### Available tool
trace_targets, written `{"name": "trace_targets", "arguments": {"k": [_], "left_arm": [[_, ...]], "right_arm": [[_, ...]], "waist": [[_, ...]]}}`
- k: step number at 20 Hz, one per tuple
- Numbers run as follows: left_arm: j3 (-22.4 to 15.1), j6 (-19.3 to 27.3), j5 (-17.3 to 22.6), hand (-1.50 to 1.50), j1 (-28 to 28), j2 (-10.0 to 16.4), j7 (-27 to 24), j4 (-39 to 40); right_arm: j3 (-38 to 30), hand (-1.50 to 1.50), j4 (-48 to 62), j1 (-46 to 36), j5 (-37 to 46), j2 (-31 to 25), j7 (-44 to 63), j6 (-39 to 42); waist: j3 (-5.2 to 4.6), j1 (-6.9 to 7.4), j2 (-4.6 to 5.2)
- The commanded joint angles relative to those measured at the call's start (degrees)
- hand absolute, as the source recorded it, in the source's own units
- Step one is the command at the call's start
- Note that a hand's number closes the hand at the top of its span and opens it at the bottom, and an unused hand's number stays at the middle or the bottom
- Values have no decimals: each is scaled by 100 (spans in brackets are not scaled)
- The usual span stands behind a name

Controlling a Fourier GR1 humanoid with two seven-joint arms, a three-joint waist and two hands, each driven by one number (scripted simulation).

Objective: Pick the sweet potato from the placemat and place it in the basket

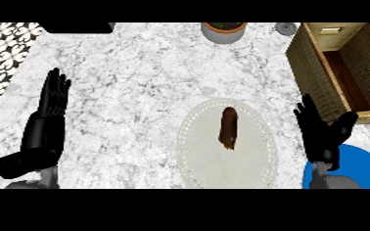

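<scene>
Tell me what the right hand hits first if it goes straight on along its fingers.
Probably the woven side wall of the basket: the right hand points straight toward it. Depth is unclear, so it might slip past.

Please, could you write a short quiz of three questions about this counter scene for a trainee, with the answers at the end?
1. True or false: the sweet potato lies on the placemat.
2. Where is the basket in the head view? A) at the left edge B) at the right edge C) at the middle of the lower edge
3. Fill in the missing word: the left hand and the right hand are both ____ and hold nothing.

Key: 1 true; 2 B; 3 open.
</scene>
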Motion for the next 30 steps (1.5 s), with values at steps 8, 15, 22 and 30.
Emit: {"name": "trace_targets", "arguments": {"k": [8, 15, 22, 30], "left_arm": [[-793, -1286, -52, 0, -657, 575, 653, 136], [-649, -1597, 180, 0, -763, 660, 803, 402], [-627, -1583, 120, 0, -842, 625, 818, 594], [-590, -1736, 204, 0, -1031, 625, 890, 673]], "right_arm": [[2591, 150, -438, -1808, 2740, -809, -223, 677], [3997, -150, 1004, -2171, 5457, 752, 1184, -1331], [4229, -150, 1604, -3721, 7678, 898, 3893, -512], [4244, -150, 1544, -4882, 6588, 1165, 5893, 3303]], "waist": [[-214, 213, 1], [-214, 12, -57], [-235, -182, -168], [-220, -12, -140]]}}
